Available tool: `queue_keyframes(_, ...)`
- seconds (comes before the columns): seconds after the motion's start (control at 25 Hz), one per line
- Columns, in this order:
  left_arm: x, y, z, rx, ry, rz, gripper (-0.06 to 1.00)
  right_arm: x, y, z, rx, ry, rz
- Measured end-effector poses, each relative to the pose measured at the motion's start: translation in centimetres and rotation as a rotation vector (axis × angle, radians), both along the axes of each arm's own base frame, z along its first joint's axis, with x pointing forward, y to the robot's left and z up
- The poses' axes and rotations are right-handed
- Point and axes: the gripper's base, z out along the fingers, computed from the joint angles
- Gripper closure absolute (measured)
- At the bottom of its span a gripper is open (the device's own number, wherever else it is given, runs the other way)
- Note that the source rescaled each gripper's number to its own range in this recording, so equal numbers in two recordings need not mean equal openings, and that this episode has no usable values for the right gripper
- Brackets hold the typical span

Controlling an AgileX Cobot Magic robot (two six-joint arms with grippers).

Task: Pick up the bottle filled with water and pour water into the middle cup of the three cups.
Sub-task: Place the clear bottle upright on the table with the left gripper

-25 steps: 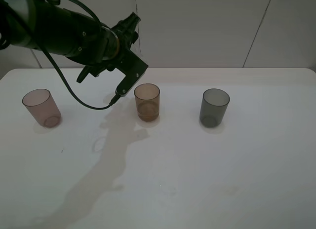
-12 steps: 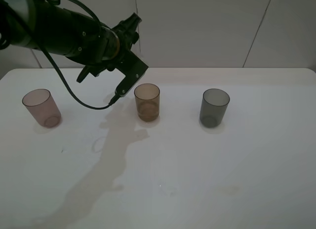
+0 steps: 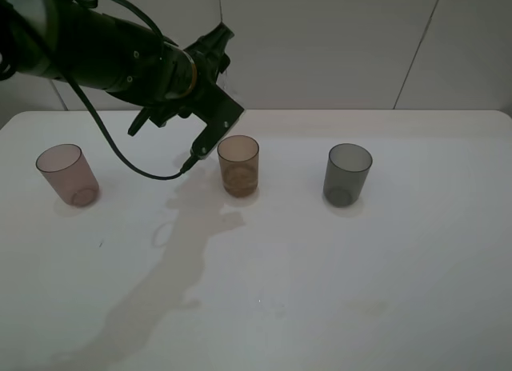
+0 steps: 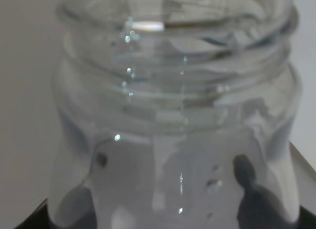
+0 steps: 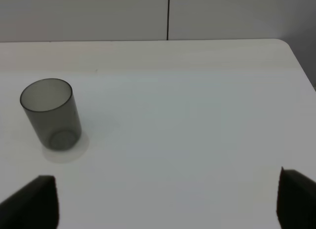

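- The pouring step is in hand: the left gripper hangs tilted just beside the rim of the translucent amber-brown plastic tumbler, on the side towards the pinkish-mauve tumbler.
- Its claw is pinched on the small clear colourless plastic bottle. The left wrist view is filled by the threaded, capless neck, with dark pads showing through the plastic low on both sides.
- From the high camera the bottle is too clear to make out against the arm, and I cannot tell whether water is running.
- Next, I judge, the bottle must be turned back upright, brought away from the amber-brown tumbler and set down on the table.
- The right gripper has its claw spread with nothing in it. It looks on from beyond the dark grey tumbler, which stands on the amber-brown tumbler's far side from the arm.
- The three tumblers stand upright in a row, well apart, on a plain white table.
- Behind the amber-brown tumbler rises a pale panelled wall.
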Motion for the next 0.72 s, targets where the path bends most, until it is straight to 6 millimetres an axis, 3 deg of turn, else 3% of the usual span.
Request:
queue_keyframes(0.2, 0.2, 0.7, -0.4, -0.272, 0.118, 0.218, 0.93, 0.0, 0.0, 0.0, 0.0, 0.0, 0.0)
queue_keyframes(0.44, 0.7, 2.2, -0.8, -0.785, 0.269, 0.684, 0.93, 0.0, 0.0, 0.0, 0.0, 0.0, 0.0)
queue_keyframes(0.72, 2.0, 5.2, -0.9, -1.269, 0.272, 1.163, 0.93, 0.0, 0.0, 0.0, 0.0, 0.0, 0.0)
